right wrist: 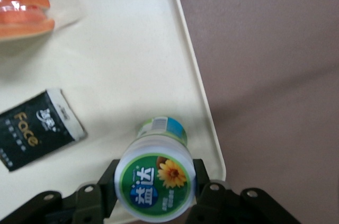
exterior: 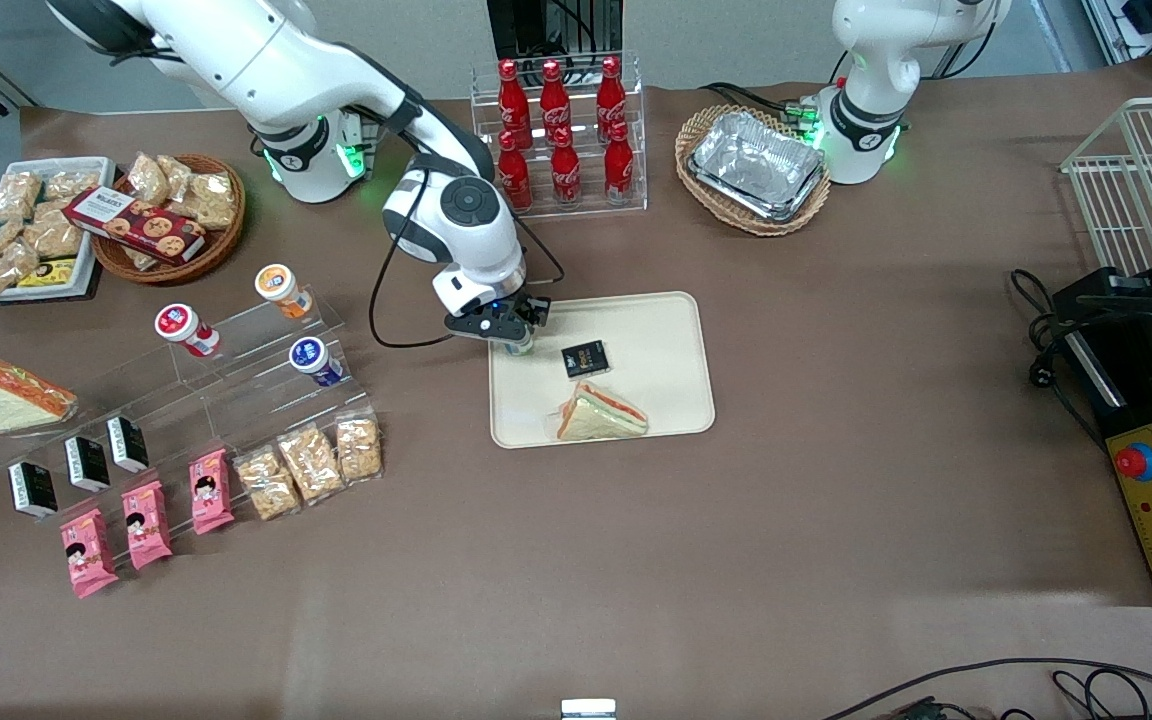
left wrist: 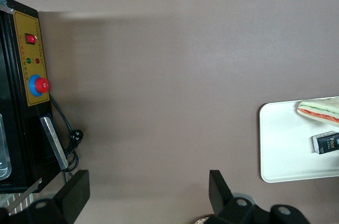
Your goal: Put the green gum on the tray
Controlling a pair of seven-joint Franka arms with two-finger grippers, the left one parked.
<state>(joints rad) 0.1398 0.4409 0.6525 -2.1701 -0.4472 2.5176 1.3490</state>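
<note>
The green gum [right wrist: 154, 183] is a small white bottle with a green flowered lid, held upright between my right gripper's fingers [right wrist: 200, 173]. My gripper [exterior: 516, 338] is shut on it. It hangs over the cream tray [exterior: 661, 330] at the tray's corner toward the working arm's end, farthest from the front camera. In the front view only the bottle's lower part [exterior: 521, 348] shows under the hand. The bottle's base is close to the tray floor [right wrist: 122, 65], beside the rim. I cannot tell whether it touches.
A black packet [exterior: 586, 358] and a wrapped sandwich [exterior: 601, 415] lie on the tray. An acrylic stand holds orange-lidded [exterior: 279, 285], red-lidded [exterior: 181, 325] and blue-lidded [exterior: 311, 357] bottles. A cola rack [exterior: 556, 130] and a basket of foil trays [exterior: 756, 165] stand farther back.
</note>
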